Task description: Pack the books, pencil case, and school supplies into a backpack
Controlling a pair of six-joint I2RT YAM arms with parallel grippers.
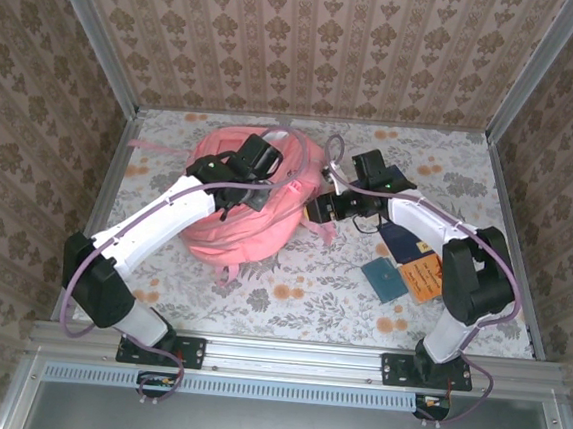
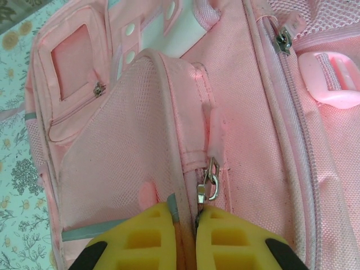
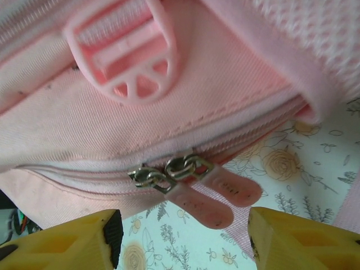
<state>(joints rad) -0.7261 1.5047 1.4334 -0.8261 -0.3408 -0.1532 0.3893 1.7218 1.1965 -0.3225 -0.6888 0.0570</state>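
- From above, the left arm point(image 1: 166, 214) lies across the backpack point(image 1: 250, 233) and hides its middle.
- The navy book point(image 1: 401, 248) is partly hidden under the right arm point(image 1: 436, 226).
- The orange book point(image 1: 420, 277) loses its right edge behind that arm's elbow.
- In the left wrist view the left gripper point(image 2: 188, 218) is cut by the bottom edge; the backpack's seam, pinched in it, vanishes between its pads.
- In the right wrist view the 2 wide-apart fingers of the right gripper point(image 3: 183, 225) run off the bottom edge.

We see soft, even, bright light in all views, with only weak shadows beside the backpack point(image 1: 265, 228) on the table point(image 1: 310, 287). In the right wrist view the buckle point(image 3: 121, 48) is a little soft, and the mesh point(image 3: 315, 28) looks washed out.
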